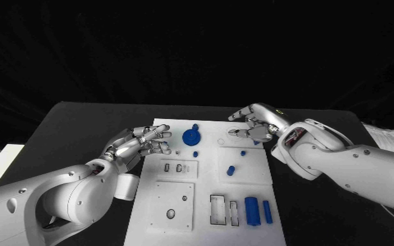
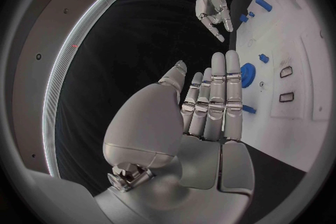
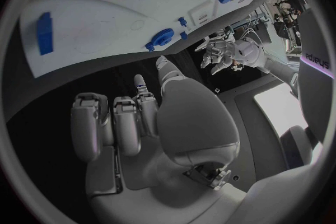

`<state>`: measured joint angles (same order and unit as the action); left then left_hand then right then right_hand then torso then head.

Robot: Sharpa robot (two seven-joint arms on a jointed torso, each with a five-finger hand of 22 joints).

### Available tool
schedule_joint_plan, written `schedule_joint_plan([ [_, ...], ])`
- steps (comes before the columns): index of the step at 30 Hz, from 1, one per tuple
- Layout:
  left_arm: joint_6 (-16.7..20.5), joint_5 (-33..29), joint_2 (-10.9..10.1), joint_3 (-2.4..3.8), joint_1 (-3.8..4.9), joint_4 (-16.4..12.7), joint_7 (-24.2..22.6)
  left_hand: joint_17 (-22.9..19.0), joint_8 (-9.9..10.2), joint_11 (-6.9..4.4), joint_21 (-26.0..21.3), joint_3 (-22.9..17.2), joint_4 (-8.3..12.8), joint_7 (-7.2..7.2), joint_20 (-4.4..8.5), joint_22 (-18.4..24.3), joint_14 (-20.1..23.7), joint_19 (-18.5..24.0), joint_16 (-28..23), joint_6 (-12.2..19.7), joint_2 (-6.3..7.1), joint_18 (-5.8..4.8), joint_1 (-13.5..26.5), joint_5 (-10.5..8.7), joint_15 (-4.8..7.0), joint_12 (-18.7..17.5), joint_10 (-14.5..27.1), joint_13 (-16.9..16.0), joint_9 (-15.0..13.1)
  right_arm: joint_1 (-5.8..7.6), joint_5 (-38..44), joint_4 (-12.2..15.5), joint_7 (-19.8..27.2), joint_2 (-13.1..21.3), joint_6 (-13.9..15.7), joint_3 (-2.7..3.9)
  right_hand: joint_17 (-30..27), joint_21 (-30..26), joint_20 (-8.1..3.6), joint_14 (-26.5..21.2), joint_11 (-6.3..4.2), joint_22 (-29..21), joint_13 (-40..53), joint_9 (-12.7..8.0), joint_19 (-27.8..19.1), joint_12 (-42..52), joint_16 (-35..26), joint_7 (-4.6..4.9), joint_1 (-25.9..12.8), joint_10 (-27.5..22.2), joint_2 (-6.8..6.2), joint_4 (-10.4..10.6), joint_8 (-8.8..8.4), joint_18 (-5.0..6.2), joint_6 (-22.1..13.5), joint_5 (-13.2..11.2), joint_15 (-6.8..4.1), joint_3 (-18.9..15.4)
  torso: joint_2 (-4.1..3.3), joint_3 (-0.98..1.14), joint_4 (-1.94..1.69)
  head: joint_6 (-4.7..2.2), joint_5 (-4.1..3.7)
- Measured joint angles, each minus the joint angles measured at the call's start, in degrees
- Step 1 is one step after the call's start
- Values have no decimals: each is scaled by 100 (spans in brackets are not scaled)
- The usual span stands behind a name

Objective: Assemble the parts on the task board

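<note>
The white task board (image 1: 250,184) lies in the middle of the black table. A blue gear (image 1: 191,137) sits near its far edge, also seen as the gear (image 2: 248,74) just past my left fingertips. Small blue pegs (image 1: 230,171) lie mid-board, and two blue cylinders (image 1: 251,209) stand side by side at the near right. My left hand (image 1: 139,143) hovers at the board's left edge, fingers stretched out and apart, holding nothing. My right hand (image 1: 254,125) is over the far right corner with bent fingers and nothing in them; a blue piece (image 1: 257,141) lies just beside it.
Rectangular slots (image 1: 221,209) and a square plate with holes (image 1: 174,199) take up the board's near half. A white sheet (image 1: 379,135) lies at the table's right edge and a pale object (image 1: 7,156) at its left edge.
</note>
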<state>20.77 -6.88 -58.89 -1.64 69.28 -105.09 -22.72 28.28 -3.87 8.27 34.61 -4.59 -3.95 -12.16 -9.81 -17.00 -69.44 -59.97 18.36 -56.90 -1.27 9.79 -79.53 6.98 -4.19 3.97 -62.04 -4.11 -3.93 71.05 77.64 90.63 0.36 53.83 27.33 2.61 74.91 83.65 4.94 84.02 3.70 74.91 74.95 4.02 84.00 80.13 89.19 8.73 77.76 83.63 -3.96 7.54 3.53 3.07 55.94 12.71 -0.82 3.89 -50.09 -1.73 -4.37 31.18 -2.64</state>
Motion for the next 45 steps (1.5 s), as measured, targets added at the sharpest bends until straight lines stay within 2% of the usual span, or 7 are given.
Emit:
schedule_joint_plan([
  [8, -7, 0, 27, -2, 0, 53, 0, 8, 0, 0, 0, 0, 0, 0, 0, -5, 0, 0, 0, 0, 0, 0, 0, 0, 0, 0, 0, 0, 0, -31, -789, -318, 565, 451, -249, 1, 0, 0, 0, 0, 0, -1, 1, 0, 0, -10, 0, 1, 97, 0, -41, -116, 0, 0, 1, -22, 0, -8, 36, 71, 68, -26, -7],
  [13, -14, 0, 53, -6, -3, 89, -2, 8, 0, 0, 0, 0, 0, 0, 0, -5, 0, 0, 0, 0, 0, 0, 0, 0, 0, 0, 0, -1, 0, -44, -972, -508, 709, 518, -367, 0, -1, 0, 0, 0, 0, -1, 1, 0, 0, -32, 0, 1, 97, 0, -41, -132, 0, 0, 1, -22, 0, 8, 55, 113, 99, -30, -2],
  [18, -22, 0, 68, -8, -3, 117, -4, 8, 0, 0, 0, 0, 0, 0, 0, -5, 0, 0, 0, 0, 0, 0, 0, 0, 0, 0, 0, -1, 0, -120, -1041, -587, 777, 528, -468, 1, -1, 0, 0, 0, 0, 0, 1, -1, 0, -32, 0, 1, 121, 0, -65, -147, 0, -1, 1, -22, 0, -7, 62, 140, 112, -12, 1],
  [26, -30, 0, 89, -12, -7, 135, -5, 13, 0, 0, 0, -38, 6, 0, 0, -4, 0, 0, 0, 0, 0, 0, 0, 0, 0, 0, 0, -1, 0, -281, -1004, -689, 802, 490, -581, -2, -1, 0, 0, 0, 0, 3, 1, -1, 0, -32, 0, 1, 121, 0, -65, -147, 0, 0, 1, -22, 0, -7, 63, 140, 114, 14, 30],
  [30, -32, 0, 92, -13, -8, 147, -5, 13, 0, 0, 0, -38, 6, 0, 0, -4, 0, 0, 0, 0, 0, 0, 0, 0, 0, 0, 0, -2, 0, -301, -968, -695, 804, 488, -630, -1, 3, 0, 0, 0, 0, 3, 1, -2, 0, -32, 0, 1, 121, 0, -65, -147, 0, -1, 0, -22, 0, -7, 67, 129, 110, 22, 26],
  [42, -35, 0, 92, -14, -9, 164, -6, 12, 0, 0, 0, -38, 6, 0, 0, -7, 0, 0, 0, 0, 0, 0, 0, 0, 0, 0, 0, -2, 0, -373, -891, -747, 804, 439, -714, 1, 3, 0, 0, 0, 0, 2, 1, -5, 0, -32, 0, 1, 118, 0, -62, -147, 0, -1, 0, -21, 0, -7, 69, 121, 118, 38, 24],
  [45, -36, 0, 95, -14, -9, 165, -6, 12, 0, 0, 0, -38, 6, 0, 0, -8, 0, 0, 0, 0, 0, 1, 0, 0, 0, 0, 0, -2, 0, -385, -875, -795, 794, 395, -720, 0, 3, 0, 0, 0, 0, 2, 3, -5, 0, -32, 0, 3, 127, 0, 43, -147, 0, -1, 3, -74, 0, -7, 69, 120, 114, 39, 16],
])
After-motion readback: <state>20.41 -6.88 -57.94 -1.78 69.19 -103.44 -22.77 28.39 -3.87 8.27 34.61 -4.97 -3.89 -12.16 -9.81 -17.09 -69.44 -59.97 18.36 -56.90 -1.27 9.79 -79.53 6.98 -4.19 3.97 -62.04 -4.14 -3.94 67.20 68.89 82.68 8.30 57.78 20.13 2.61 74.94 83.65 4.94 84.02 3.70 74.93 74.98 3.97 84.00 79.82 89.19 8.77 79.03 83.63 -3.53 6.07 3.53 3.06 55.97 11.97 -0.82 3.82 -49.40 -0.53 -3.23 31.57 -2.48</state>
